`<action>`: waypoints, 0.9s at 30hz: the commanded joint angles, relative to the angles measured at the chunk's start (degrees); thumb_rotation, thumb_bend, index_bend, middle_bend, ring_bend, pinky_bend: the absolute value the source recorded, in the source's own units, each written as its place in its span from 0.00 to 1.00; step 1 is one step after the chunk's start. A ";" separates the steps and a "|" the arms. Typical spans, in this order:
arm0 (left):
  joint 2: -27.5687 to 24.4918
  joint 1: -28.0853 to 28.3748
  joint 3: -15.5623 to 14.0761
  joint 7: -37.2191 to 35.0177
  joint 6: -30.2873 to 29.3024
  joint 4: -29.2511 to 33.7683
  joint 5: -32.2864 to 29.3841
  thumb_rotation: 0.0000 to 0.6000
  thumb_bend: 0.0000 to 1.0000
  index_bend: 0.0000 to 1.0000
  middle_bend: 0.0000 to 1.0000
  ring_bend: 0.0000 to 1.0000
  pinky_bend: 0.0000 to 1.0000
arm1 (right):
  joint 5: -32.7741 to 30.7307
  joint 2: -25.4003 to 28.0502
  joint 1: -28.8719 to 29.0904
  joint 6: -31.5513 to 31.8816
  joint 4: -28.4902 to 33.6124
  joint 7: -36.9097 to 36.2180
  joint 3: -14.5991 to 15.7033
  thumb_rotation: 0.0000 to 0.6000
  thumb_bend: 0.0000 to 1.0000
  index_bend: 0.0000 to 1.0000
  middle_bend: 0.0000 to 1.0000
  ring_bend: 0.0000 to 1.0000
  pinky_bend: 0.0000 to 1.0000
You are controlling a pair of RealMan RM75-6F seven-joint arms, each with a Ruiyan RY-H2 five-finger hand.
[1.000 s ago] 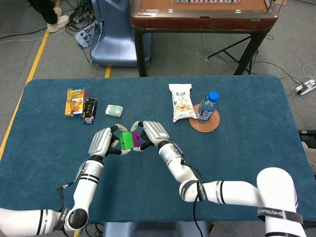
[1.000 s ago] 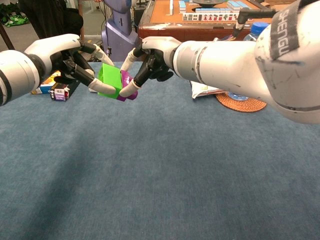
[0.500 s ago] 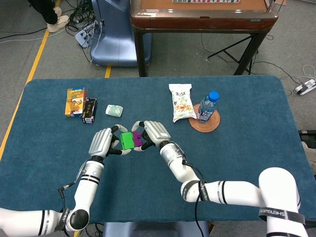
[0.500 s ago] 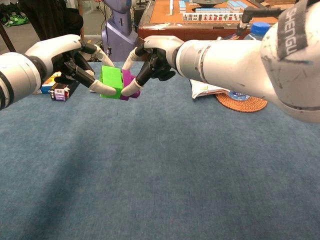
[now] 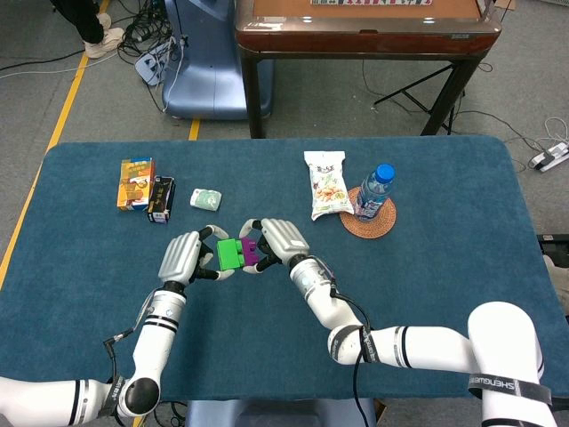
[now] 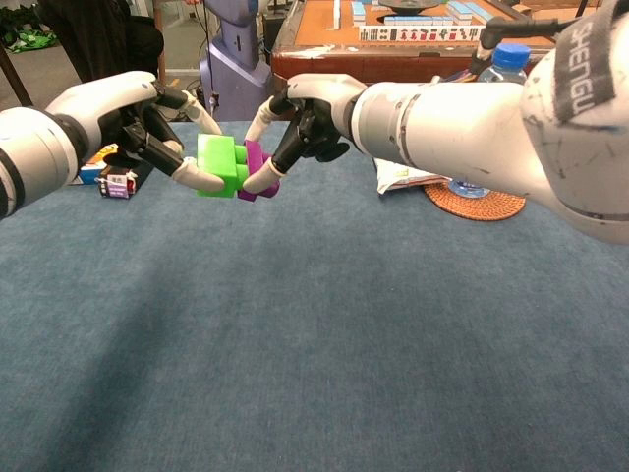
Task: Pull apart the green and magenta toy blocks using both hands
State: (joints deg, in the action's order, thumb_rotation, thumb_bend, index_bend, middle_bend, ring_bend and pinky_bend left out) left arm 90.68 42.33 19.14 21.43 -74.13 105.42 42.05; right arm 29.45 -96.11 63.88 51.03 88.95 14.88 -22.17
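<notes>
Over at the far left of the blue counter (image 5: 444,294) lie an orange snack box (image 5: 135,183) and, touching its right side, a dark box (image 5: 161,199), with a small pale green packet (image 5: 205,198) near them. Next comes the left robot hand (image 6: 147,128), its fingertips (image 6: 204,180) pinching the green block (image 6: 220,165) from its far and near sides. That block is joined on its right to the magenta block (image 6: 257,169), and the pair is held above the counter's cloth, near the middle of the counter's width. The right robot hand (image 6: 307,116) grips the magenta block, one finger on its far side and one on its near side. Further right a snack bag (image 5: 326,184) lies flat, just beside a blue-capped water bottle (image 5: 375,192) standing upright on a woven coaster (image 5: 369,222).
</notes>
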 commanded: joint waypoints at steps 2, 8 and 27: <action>-0.08 -0.19 -0.05 0.02 0.12 -0.09 0.08 1.00 0.00 0.71 1.00 1.00 1.00 | 0.02 0.19 -0.21 0.02 0.16 0.12 0.38 1.00 0.00 0.61 1.00 1.00 1.00; -0.42 -0.83 -0.42 -0.06 0.48 -0.38 0.02 1.00 0.00 0.71 1.00 1.00 1.00 | 0.08 1.00 -0.93 0.54 0.40 0.90 1.69 1.00 0.00 0.61 1.00 1.00 1.00; 0.51 -1.14 -3.48 0.21 5.84 -3.96 -1.39 1.00 0.00 0.11 1.00 1.00 1.00 | 0.27 0.55 -2.05 1.15 -4.87 9.23 8.38 1.00 0.00 0.18 1.00 1.00 1.00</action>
State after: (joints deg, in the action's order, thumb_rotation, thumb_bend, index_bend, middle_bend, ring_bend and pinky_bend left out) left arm 91.17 41.20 15.68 21.63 -68.27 101.48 40.67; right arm 29.70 -95.59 61.81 52.41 84.13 23.90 -13.95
